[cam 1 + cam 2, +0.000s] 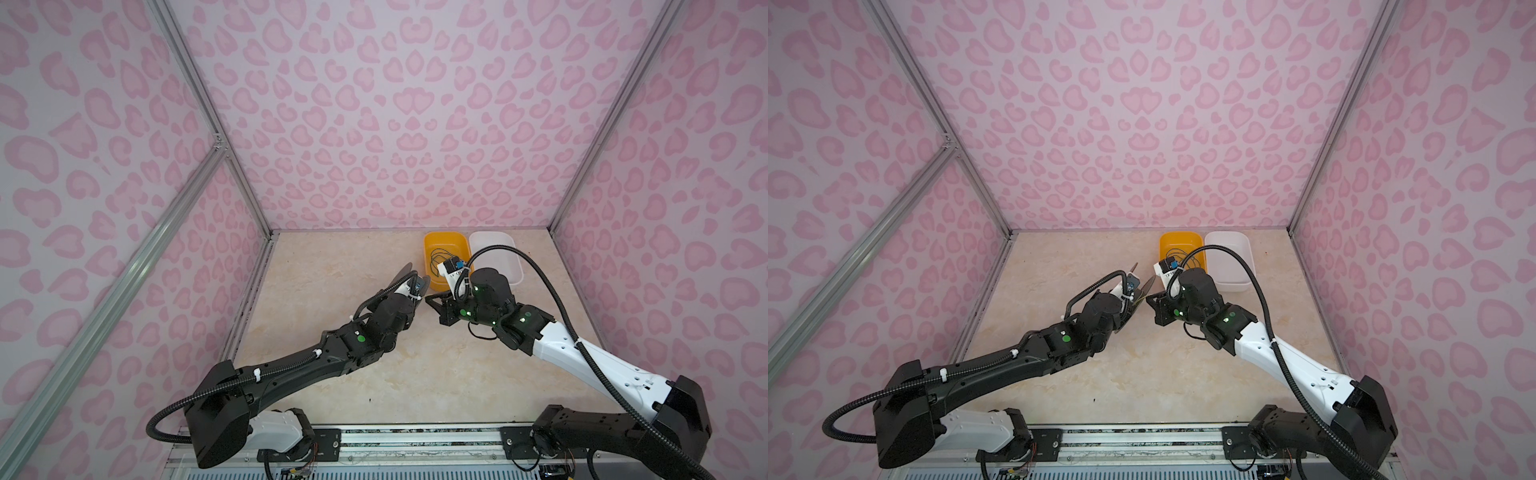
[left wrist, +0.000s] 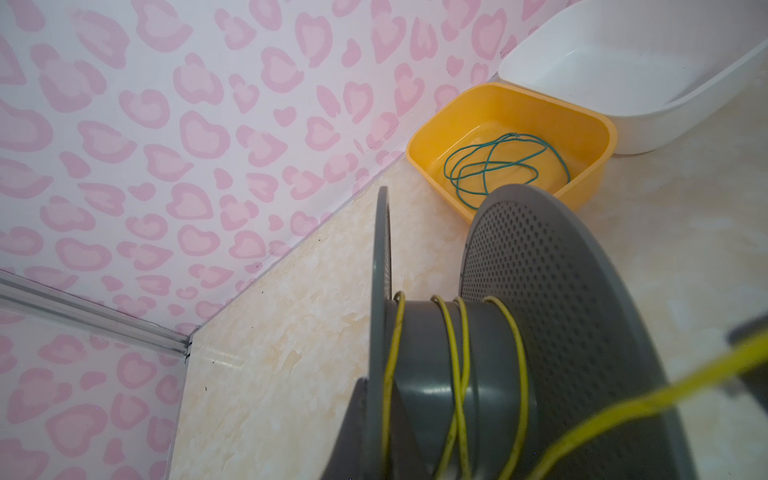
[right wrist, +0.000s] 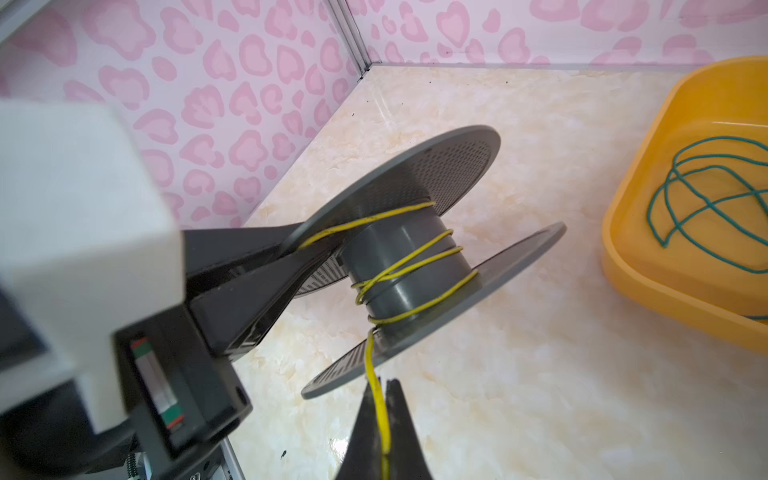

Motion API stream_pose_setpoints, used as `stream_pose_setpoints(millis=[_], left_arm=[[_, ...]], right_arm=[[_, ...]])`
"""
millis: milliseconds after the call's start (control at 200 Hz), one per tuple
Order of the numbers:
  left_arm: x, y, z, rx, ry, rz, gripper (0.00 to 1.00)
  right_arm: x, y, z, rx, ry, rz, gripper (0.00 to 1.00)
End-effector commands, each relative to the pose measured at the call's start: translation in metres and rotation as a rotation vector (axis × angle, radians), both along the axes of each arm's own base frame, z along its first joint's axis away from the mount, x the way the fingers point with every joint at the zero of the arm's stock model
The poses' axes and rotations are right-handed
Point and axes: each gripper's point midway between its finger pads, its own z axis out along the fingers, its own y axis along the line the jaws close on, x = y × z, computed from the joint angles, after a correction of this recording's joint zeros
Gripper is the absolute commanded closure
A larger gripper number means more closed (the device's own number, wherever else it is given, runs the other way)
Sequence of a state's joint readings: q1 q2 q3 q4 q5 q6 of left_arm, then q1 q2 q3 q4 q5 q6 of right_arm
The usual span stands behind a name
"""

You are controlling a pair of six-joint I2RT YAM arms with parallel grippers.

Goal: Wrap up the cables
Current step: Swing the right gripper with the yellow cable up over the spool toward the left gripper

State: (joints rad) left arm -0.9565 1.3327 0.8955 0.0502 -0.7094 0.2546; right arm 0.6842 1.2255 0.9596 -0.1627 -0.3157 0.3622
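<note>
A grey spool is held off the table, with my left gripper shut on one of its flanges. The pale yellow cable runs in a few loose turns round the hub. A free length comes off the other flange into my right gripper, which is shut on it. In the left wrist view the same spool and yellow cable fill the lower frame. The dark green cable lies in loose loops in the orange bin. In a top view my right gripper faces the spool mid-table.
A white bin stands against the right side of the orange bin at the back wall. Pink patterned walls with metal frame rails close in the table on three sides. Both arms reach in from the front rail.
</note>
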Motion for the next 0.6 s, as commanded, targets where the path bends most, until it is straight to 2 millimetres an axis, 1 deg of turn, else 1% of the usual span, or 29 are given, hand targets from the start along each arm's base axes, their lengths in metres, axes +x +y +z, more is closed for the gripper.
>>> stream_pose_setpoints(millis=[0,105,255,330,595], left_arm=[[-0.004,0.013,-0.011,0.147,0.004,-0.006,0.96],[-0.006,0.011,-0.016,0.213,-0.015,-0.045,0.96],[-0.007,0.006,-0.013,0.287,-0.053,-0.086,0.96],[-0.008,0.002,-0.014,0.328,-0.061,-0.109,0.96],[-0.013,-0.008,-0.027,0.496,-0.087,-0.161,0.96]], right_arm=[[0.012,-0.005,0.023,0.031,-0.089,-0.029,1.0],[0.017,-0.013,0.024,0.028,-0.087,-0.045,1.0],[0.02,-0.022,0.024,0.015,-0.09,-0.061,1.0],[0.023,-0.027,0.022,0.012,-0.084,-0.072,1.0],[0.028,-0.046,0.016,-0.017,-0.068,-0.102,1.0]])
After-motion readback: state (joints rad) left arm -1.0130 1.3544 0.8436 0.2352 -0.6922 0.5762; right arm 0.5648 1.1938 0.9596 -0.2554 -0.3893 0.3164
